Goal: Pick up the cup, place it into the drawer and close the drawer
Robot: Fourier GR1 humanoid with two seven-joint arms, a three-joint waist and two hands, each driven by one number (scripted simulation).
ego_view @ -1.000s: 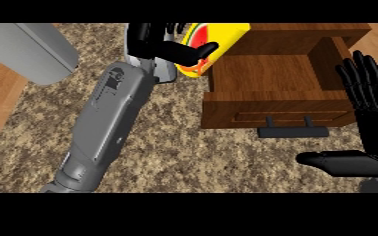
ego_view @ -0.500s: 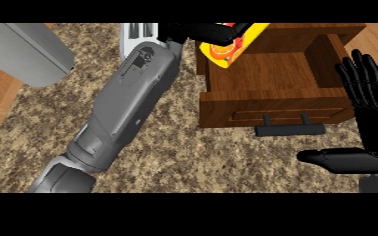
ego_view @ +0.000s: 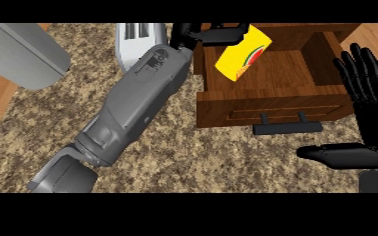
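Left hand (ego_view: 210,32) is gripping the cup (ego_view: 245,55) at the top of the head view, fingers curled round its upper end. Cup is yellow w/ a red-green mark; it's tilting and hanging over the back-left part of the open drawer (ego_view: 295,72). Can't tell if it's touching the drawer floor. Left forearm (ego_view: 136,105) is crossing the counter (ego_view: 221,160) diagonally from lower left, partly hiding a white slotted appliance (ego_view: 136,40) just left of the drawer. Right hand (ego_view: 360,77) is resting at the right edge by the drawer's right wall, fingers straight & apart. Count: 1 cup, 1 drawer w/ 1 black handle (ego_view: 288,127), 1 appliance, 1 grey block (ego_view: 29,55) upper left, 2 hands.
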